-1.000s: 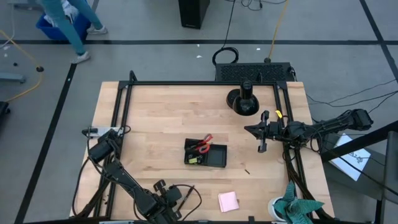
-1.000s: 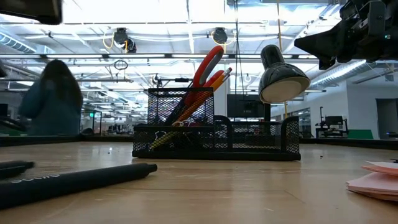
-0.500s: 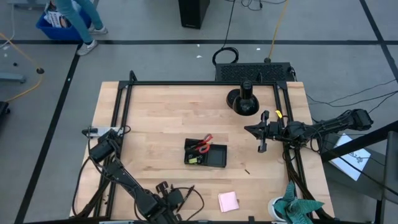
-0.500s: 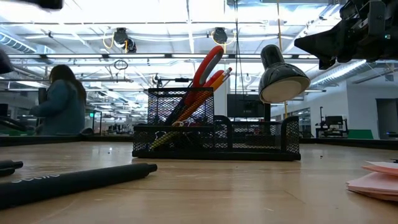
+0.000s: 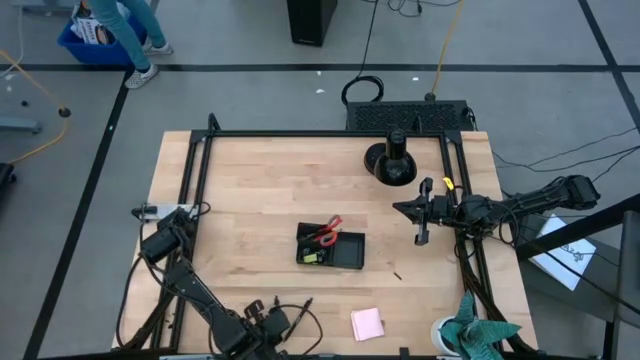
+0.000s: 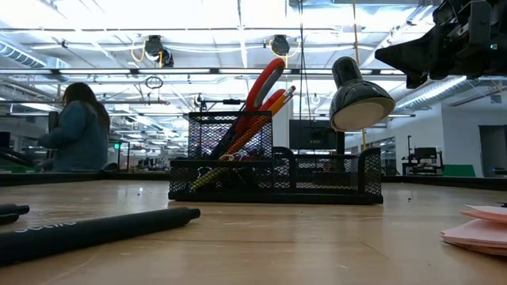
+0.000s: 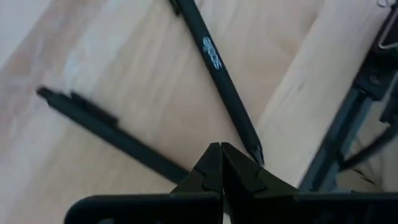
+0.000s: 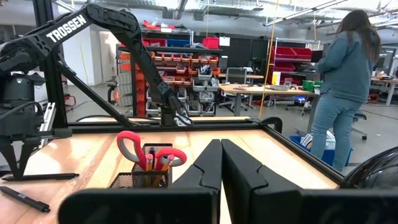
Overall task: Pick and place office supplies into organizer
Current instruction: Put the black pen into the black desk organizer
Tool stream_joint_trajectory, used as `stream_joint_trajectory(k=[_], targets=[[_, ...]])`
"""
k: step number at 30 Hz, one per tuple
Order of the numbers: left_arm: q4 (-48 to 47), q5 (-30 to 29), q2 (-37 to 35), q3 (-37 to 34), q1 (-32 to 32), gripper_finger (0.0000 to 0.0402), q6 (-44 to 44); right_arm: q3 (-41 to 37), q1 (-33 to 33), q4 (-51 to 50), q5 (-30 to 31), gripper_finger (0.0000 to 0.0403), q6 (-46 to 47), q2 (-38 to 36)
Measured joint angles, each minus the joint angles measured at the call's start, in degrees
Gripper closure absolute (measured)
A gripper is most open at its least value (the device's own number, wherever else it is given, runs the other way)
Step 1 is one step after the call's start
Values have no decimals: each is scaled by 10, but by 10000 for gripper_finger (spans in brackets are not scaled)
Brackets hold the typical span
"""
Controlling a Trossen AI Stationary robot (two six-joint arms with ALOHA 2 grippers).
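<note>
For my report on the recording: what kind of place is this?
Probably a robotics lab or workshop: a wooden table inside a black frame, shelves of red parts bins, workbenches, and ceiling strip lights.

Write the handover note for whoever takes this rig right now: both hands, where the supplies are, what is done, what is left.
Left hand: shut, empty, low at the table's near edge, over two dark pens.
Right hand: shut, empty, raised over the table's right side.
Organizer: mid-table; red-handled scissors and orange pencils stand in its left compartment, the right one looks empty.
Done: scissors and pencils stowed.
Left: both pens and the pink sticky-note pad, lying near the front edge.
</note>
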Motion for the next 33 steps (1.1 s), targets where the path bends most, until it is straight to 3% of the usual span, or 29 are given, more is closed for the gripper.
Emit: stream_joint_trajectory(k=[17, 33], targets=[[-73, 16, -1, -3, -43, 401, -120, 0, 0, 0, 0, 403, 15, 0], [-103, -6, -2, -3, -22, 401, -90, 0, 0, 0, 0, 403, 15, 0]])
